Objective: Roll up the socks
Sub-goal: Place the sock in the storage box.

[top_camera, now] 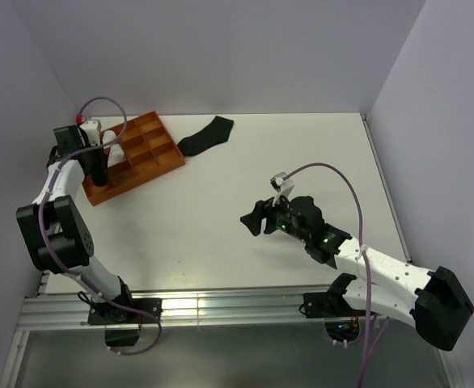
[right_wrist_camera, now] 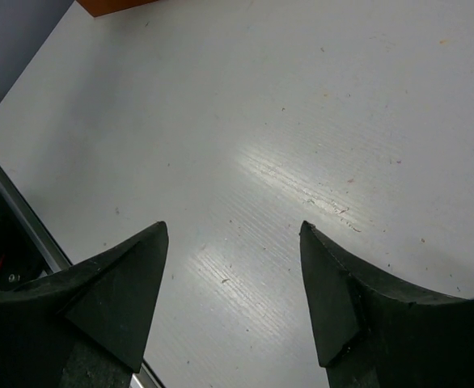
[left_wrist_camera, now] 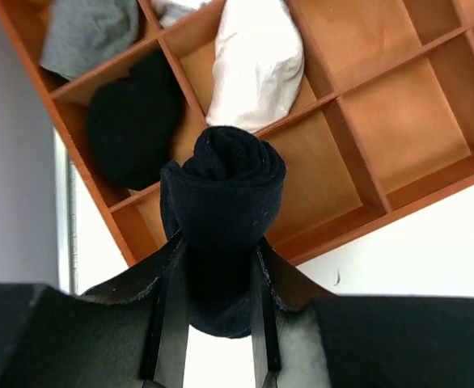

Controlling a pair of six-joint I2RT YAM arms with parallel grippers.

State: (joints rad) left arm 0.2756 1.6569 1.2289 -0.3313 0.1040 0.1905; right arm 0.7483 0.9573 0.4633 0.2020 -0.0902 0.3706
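Orange plastic tray [top_camera: 158,150] is the landmark here, so I'll place everything off that.

The left gripper [left_wrist_camera: 217,260] is clamped on a rolled black sock [left_wrist_camera: 225,190]. It pinches the upper part of the bundle, probably so the roll can't spring open on the way over. It's held right above the tray, at the row along one outer edge. That looks like lining up a drop into a free cell, though I can't tell exactly which cell it's over. Some cells are filled: a black roll [left_wrist_camera: 132,117] next to the held one, with a white roll [left_wrist_camera: 257,65] and a grey roll [left_wrist_camera: 87,32] further inside the tray. Lots of bare compartments left, so room isn't the issue.

The right gripper [right_wrist_camera: 235,267] is wide open with nothing in it, well apart from the tray over bare surface [top_camera: 221,242]. I'd guess it's parked there to stay out of the left arm's way.

A flat black sock [top_camera: 206,136] lies just beside the tray's far corner, not yet rolled, so that's likely the next job.
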